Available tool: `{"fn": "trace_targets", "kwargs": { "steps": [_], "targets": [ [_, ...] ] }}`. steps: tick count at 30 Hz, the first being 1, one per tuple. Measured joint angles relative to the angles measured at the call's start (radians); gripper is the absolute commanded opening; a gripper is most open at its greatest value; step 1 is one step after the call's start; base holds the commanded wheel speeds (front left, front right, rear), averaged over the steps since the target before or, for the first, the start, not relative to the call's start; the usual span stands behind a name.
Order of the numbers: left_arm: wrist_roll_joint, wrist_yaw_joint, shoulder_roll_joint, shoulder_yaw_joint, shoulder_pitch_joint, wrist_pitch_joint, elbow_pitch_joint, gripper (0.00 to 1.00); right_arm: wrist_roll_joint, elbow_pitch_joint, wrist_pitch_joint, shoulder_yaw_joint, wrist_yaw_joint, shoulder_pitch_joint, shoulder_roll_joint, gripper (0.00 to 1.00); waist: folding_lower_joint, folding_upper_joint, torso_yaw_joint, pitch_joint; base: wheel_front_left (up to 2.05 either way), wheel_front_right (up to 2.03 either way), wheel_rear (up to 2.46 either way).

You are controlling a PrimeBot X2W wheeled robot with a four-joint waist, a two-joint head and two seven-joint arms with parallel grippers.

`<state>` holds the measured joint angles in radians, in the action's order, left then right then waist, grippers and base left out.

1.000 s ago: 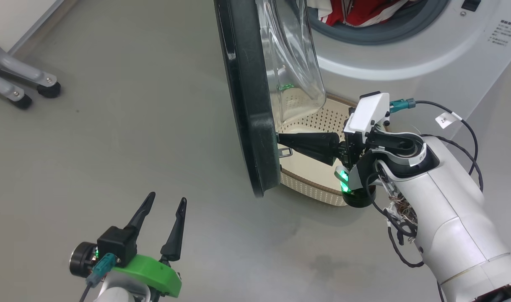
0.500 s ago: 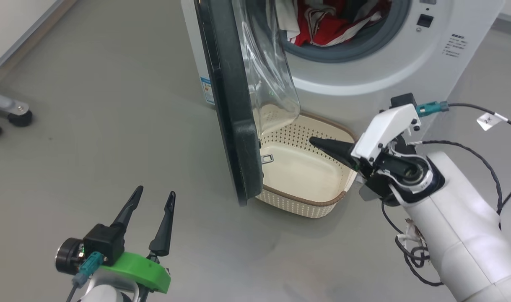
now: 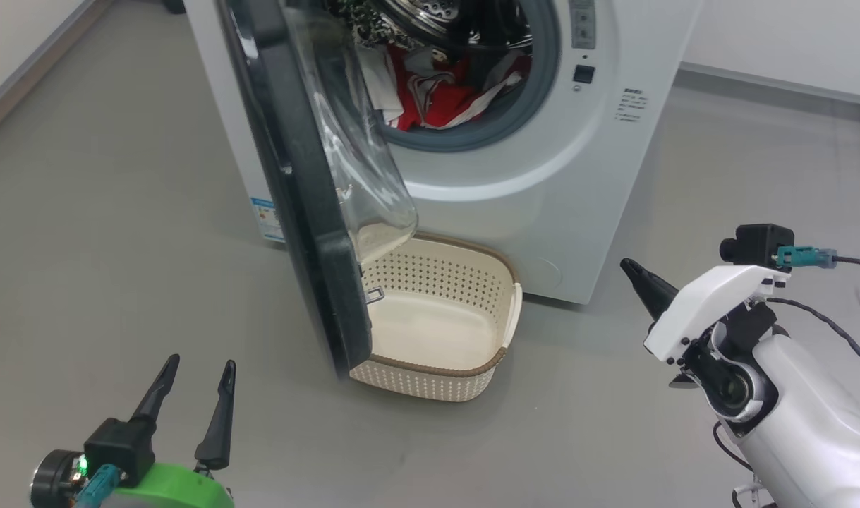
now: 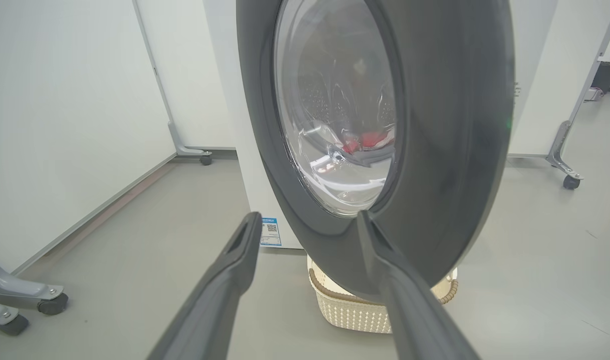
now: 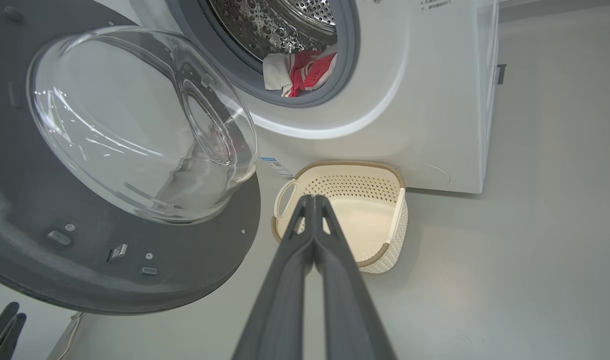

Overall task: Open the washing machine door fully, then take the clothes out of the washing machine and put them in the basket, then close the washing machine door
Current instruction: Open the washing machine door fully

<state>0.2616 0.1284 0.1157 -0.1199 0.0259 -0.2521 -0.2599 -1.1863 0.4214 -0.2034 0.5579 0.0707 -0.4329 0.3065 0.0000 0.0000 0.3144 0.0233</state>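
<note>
The clothes (image 3: 437, 99) are lying low in the washing machine (image 3: 542, 183), looking soft and light, likely best pinched at a bunched fold, with the left tool (image 3: 200, 361) hanging spread and the right tool (image 3: 626, 265) pressed together.

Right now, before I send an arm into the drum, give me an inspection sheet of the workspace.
Surface: grey floor, dull sheen.
Job's things: washing machine door open, its lower edge beside the basket; clothes inside the washing machine; basket empty.
Clutter: nothing seen.
Tools: left tool open, empty; right tool shut, empty, apart from the door.
Cables: teal plug, wired, at the right wrist.
Surroundings: white wall; wheeled panel feet.
</note>
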Motion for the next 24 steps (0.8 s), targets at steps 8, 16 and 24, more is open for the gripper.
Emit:
{"fn": "trace_targets", "kwargs": {
  "steps": [8,16,24],
  "targets": [
    [-0.003,0.0,0.006,0.053,-0.031,0.0,0.023,1.0,0.179,-0.064,0.187,0.037,-0.005,0.089,0.067,0.0,0.0,0.0,-0.109,-0.038,0.0,0.0,0.0],
    [-0.008,0.0,0.004,0.061,-0.032,0.0,0.043,1.0,0.295,-0.105,0.358,0.045,-0.066,0.197,0.096,0.0,0.0,0.0,-0.205,-0.053,0.0,0.0,0.0],
    [-0.008,0.0,0.001,0.084,-0.036,0.0,0.049,1.0,0.372,-0.147,0.455,0.034,-0.117,0.246,0.111,0.0,0.0,0.0,-0.246,-0.046,0.0,0.0,0.0]
  ]
}}
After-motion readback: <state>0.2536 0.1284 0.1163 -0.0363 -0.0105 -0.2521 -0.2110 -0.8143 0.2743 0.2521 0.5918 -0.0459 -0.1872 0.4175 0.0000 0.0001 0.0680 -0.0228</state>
